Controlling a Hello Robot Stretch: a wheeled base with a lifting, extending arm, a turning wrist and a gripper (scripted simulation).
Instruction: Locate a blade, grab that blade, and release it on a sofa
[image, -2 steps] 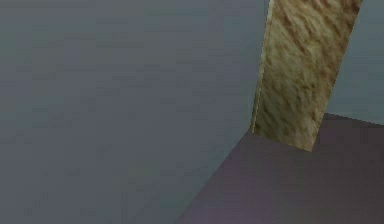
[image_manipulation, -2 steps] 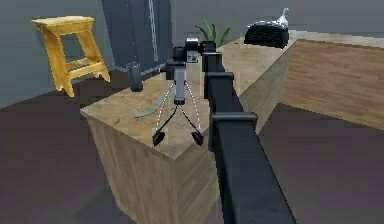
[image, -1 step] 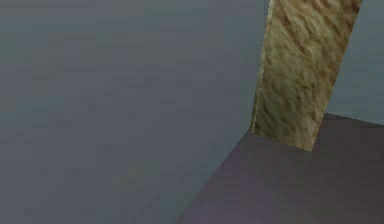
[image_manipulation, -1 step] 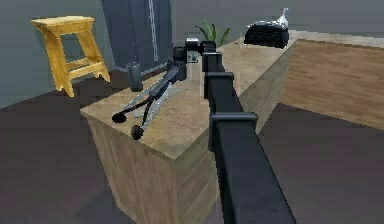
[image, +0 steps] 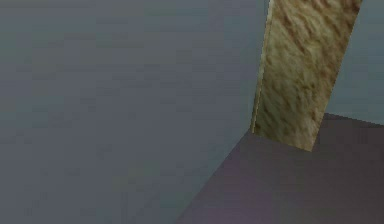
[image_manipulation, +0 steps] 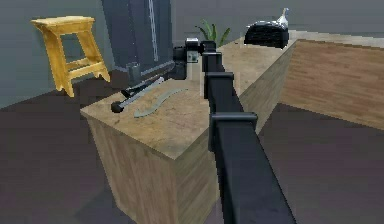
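As I looked through the forward view: I had little to go on.
Wall (image: 110, 90): plain grey, across the left and middle.
Wooden panel (image: 300, 70): a tall slab with mottled tan grain at the upper right, its foot on the ground.
Floor (image: 300, 185): dark, spreading from the slab's foot toward the lower right.
Arm side view: this was where I found the work.
Counter (image_manipulation: 200, 135): a long wood-grain block, running away toward the upper right.
Arm (image_manipulation: 235, 140): a dark square bar, rising from the bottom edge and reaching out over the countertop.
Blade (image_manipulation: 155, 105): a pale, curved sliver lying flat on the countertop, near its left corner.
Gripper (image_manipulation: 140, 90): at the bar's far end, thin fingers (image_manipulation: 150, 82) slanting down just beside the sliver. I could not tell whether they touched it, nor whether they had hold of anything (it lay right at their tips).
Stool (image_manipulation: 72, 50): yellow wood, standing upright beyond the block at the upper left.
Cabinet (image_manipulation: 135, 30): tall, dark grey, right of the yellow seat.
Plant (image_manipulation: 212, 32): green leaves at the block's far side.
Dark rounded object (image_manipulation: 265, 35): on the far end of the countertop, something silvery on top.
Upright wood-grain panel (image_manipulation: 340, 80): brown, at the right.
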